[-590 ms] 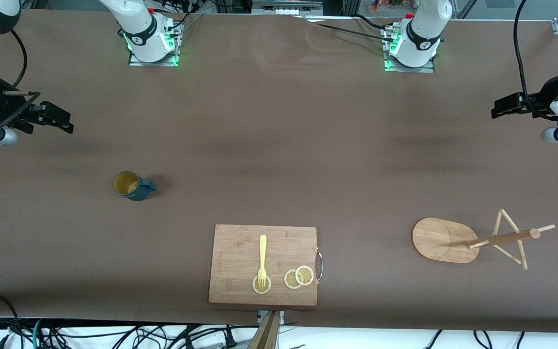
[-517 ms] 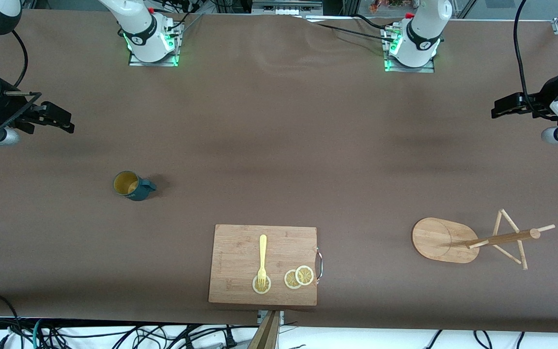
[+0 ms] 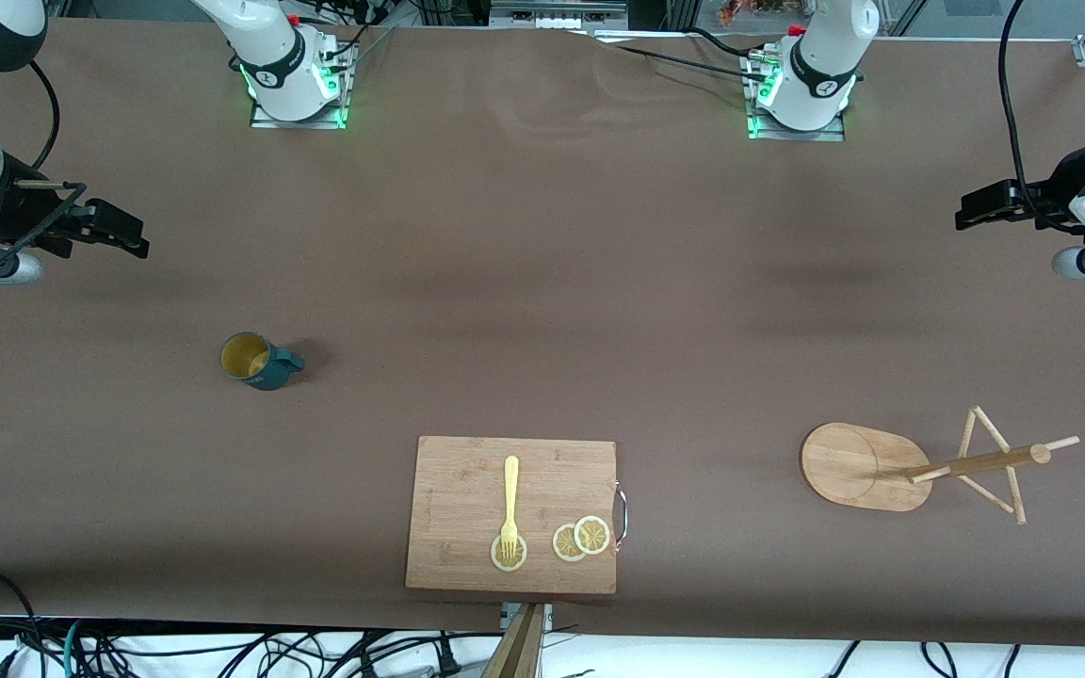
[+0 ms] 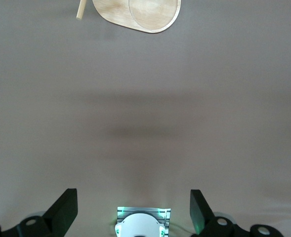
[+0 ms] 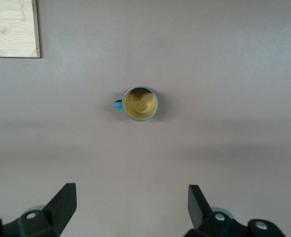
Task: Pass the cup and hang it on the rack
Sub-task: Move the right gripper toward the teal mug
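The right pincer [image 3: 128, 237] hangs in the air over the bare brown counter [image 3: 524, 282] at the right arm's end, its two fingers spread wide with nothing between them and touching nothing. In the right wrist view its dark fingertips [image 5: 61, 202] stand well apart.

The left pincer [image 3: 976, 205] hangs over the counter at the left arm's end, likewise released and empty. In the left wrist view its fingertips [image 4: 63, 207] are spread just as wide.

The cup [image 3: 258, 361] stands upright on the counter toward the right arm's end, nearer to the front camera than the right pincer, mouth up and tan inside showing, its handle turned toward the left arm's end. It is well apart from both pincers.

The rack [image 3: 867, 466] stands on its oval base toward the left arm's end, its pole [image 3: 976, 463] and thin pegs [image 3: 999, 466] bare.

Between the cup and the rack, close to the counter's near edge, lies a cutting board [image 3: 467, 480] with a metal handle. On it are a yellow fork [image 3: 510, 504] and three lemon slices [image 3: 580, 539]; the fork's tines rest on one slice.
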